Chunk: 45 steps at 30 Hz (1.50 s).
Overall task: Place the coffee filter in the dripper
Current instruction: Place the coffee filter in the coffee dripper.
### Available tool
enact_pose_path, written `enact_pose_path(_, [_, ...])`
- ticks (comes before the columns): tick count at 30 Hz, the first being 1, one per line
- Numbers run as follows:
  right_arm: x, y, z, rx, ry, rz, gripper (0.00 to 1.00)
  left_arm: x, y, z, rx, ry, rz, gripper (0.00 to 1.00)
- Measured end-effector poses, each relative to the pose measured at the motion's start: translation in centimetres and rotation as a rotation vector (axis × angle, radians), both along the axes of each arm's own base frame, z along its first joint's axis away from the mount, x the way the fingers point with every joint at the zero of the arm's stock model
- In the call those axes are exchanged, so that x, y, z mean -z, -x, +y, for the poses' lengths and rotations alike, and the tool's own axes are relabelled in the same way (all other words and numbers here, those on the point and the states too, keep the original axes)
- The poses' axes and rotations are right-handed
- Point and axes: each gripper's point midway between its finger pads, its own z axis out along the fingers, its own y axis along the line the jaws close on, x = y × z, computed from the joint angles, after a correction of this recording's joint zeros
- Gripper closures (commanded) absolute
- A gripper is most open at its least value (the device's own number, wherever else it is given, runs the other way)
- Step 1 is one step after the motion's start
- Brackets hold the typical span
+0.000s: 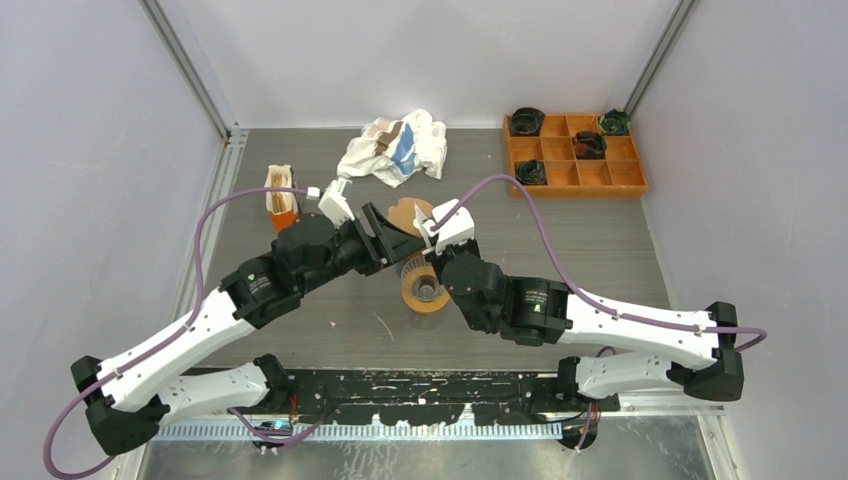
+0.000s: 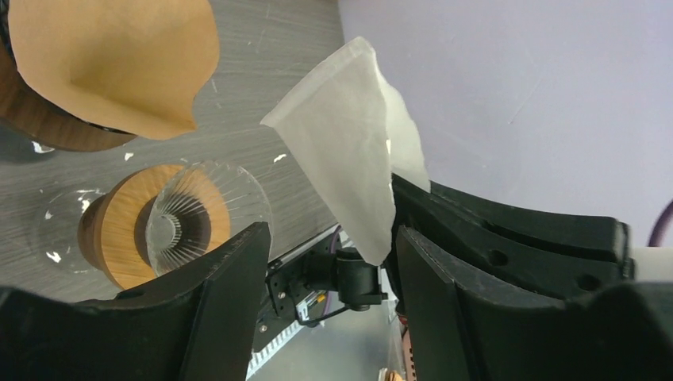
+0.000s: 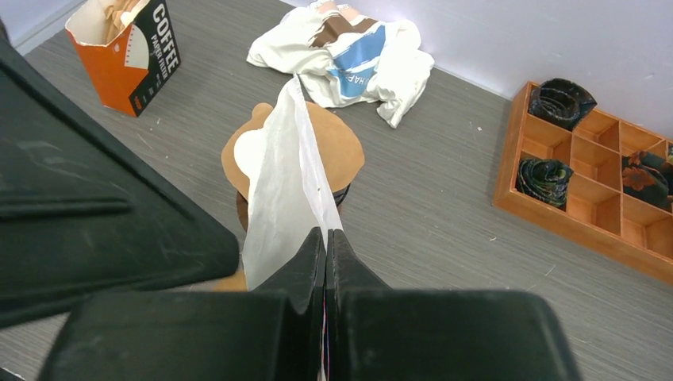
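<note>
Right wrist: right tool (image 3: 325, 235) pinches white coffee filter (image 3: 282, 198) by its edge; left tool (image 2: 329, 238) spread. Paper looks light, limp, easily torn; grip seam.

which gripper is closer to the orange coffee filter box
Left. The left gripper hangs a little right of the coffee filter box in the top view; the right gripper is even farther right, shut on a white filter.

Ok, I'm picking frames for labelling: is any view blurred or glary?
Top view: even light, sharp. Left wrist: the white filter looks soft-edged, the glass dripper glints. Right wrist: the dark tool fills the foreground; the table behind is crisp.
</note>
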Motion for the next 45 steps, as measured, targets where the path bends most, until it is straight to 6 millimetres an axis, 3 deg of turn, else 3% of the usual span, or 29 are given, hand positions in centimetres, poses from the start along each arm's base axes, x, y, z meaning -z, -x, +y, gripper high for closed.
enact_pose_path(9, [0.4, 0.2, 0.6, -0.032, 0.004, 0.014, 0.99, 1.5, 0.0, -0.9, 0.014, -0.047, 0.017, 0.42])
enact_pose_path(17, [0.2, 0.4, 0.8, -0.048, 0.006, 0.021, 0.99, 1.0, -0.2, -1.2, 0.011, -0.057, -0.001, 0.48])
enact_pose_path(23, [0.3, 0.5, 0.9, -0.059, 0.013, 0.026, 0.99, 1.1, -0.3, -1.4, 0.014, -0.092, -0.007, 0.58])
enact_pose_path(26, [0.3, 0.6, 1.1, -0.068, 0.02, 0.032, 0.99, 1.4, -0.3, -1.3, 0.016, -0.138, -0.009, 0.68])
enact_pose_path(30, [0.3, 0.6, 1.2, -0.074, 0.021, 0.035, 0.98, 1.9, -0.1, -0.8, 0.021, -0.19, -0.016, 0.8])
enact_pose_path(40, [1.0, 0.9, 0.8, -0.065, 0.033, 0.069, 0.95, 2.2, 0.9, 0.6, 0.057, -0.306, -0.019, 0.99])
enact_pose_path(45, [1.2, 1.1, 0.6, -0.057, 0.022, 0.095, 0.94, 2.5, 1.3, 0.8, 0.085, -0.353, -0.017, 1.0])
